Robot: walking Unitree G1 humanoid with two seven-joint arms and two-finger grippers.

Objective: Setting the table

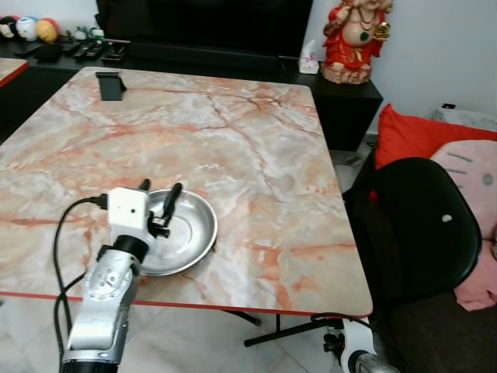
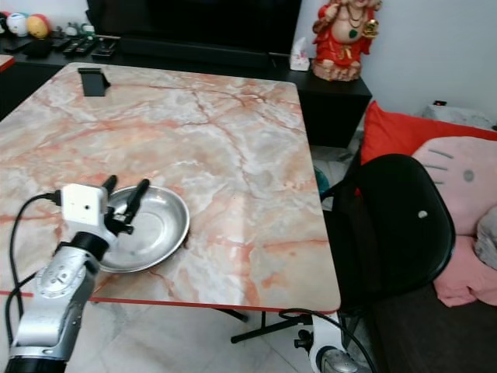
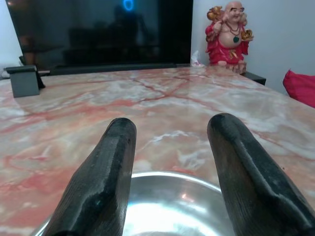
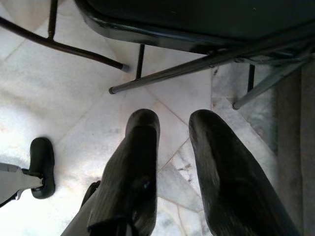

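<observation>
Left eye view: Steel bowl (image 1: 177, 231) resting on the marble table (image 1: 233, 148), close to the near edge and toward the robot's left corner. Left gripper (image 1: 158, 199) poised above the bowl's near-left rim, fingers spread, one tip past the left rim, the other over the basin. No contact with the rim discernible. Bowl directly beneath and slightly ahead-right of the gripper. Round form, so no long axis to align with; approach angle free. Black chair (image 1: 423, 225) standing off the table's right side.

Right eye view: Same arrangement confirmed. Bowl (image 2: 147, 228) under the left gripper (image 2: 123, 194), fingers apart and pointing across the table. Right arm hanging low near the floor beside the chair legs, well apart from the bowl. Left arm clearly nearer, hence the likely arm for any bowl placement.

Left wrist view: Two black fingers (image 3: 101, 182) open, with bowl rim and polished basin (image 3: 172, 206) visible between and below them. Rim lying across the finger line, not gripped. Small dark stand (image 3: 23, 80) at the far table edge.

Right wrist view: Right gripper (image 4: 170, 147) aimed at the tiled floor (image 4: 59, 98), fingers slightly parted, holding nothing. Chair frame overhead.
</observation>
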